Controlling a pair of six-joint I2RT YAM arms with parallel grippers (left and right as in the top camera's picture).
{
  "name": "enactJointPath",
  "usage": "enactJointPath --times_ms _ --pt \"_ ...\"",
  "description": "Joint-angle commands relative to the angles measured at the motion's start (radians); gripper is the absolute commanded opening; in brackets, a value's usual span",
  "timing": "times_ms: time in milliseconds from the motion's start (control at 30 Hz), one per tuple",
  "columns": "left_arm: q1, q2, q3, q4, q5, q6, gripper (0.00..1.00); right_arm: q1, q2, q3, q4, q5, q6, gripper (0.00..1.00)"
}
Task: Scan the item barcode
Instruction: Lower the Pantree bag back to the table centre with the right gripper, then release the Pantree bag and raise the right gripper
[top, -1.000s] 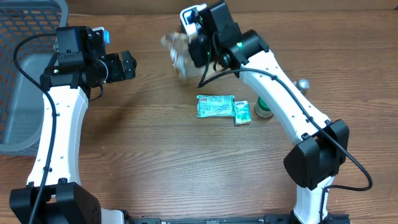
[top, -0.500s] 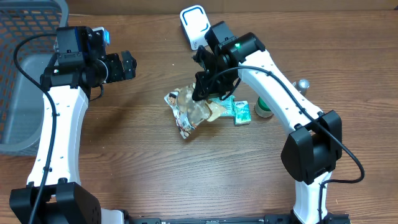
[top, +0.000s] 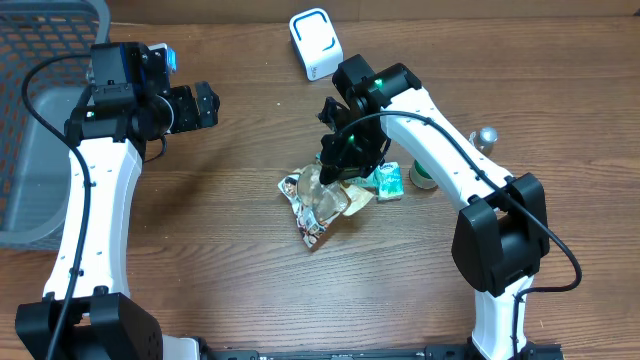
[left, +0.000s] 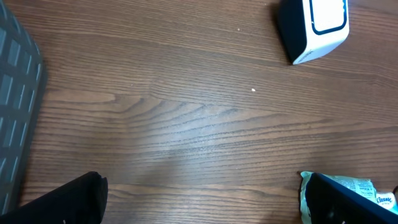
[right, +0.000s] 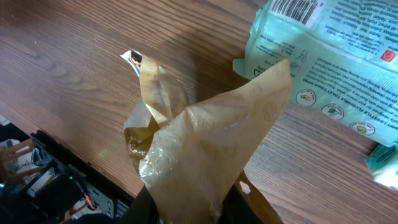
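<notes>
Right gripper (top: 336, 172) is clamped on the crinkly snack bag (top: 318, 203) mid-desk (top: 220, 260). Left gripper (top: 207, 103) hangs wide open around 10 o'clock.

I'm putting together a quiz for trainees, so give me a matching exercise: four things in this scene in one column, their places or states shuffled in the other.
1 scanner
2 crumpled bag
3 green packet
4 mesh basket

A pinched in the right gripper
B at the far left
C lying flat near the bag
D standing at the back, white

Pairs: 1-D, 2-A, 3-C, 4-B
</notes>
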Motion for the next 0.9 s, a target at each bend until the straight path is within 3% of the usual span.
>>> enactJointPath --times_ms 0,400,533,867 --pt "-0.007 0.003 0.002 0.003 -0.005 -0.006 1.00 0.000 0.000 -0.003 0.004 0.011 0.000 0.06" --pt "-0.007 0.003 0.002 0.004 -0.005 -0.006 1.00 0.000 0.000 -0.004 -0.053 0.069 0.030 0.05" --pt "-0.008 0.003 0.002 0.003 -0.005 -0.006 0.99 0.000 0.000 -0.004 -0.014 0.080 0.029 0.15" --pt "-0.007 0.003 0.002 0.003 -0.005 -0.006 1.00 0.000 0.000 -0.004 0.111 0.226 0.034 0.15"
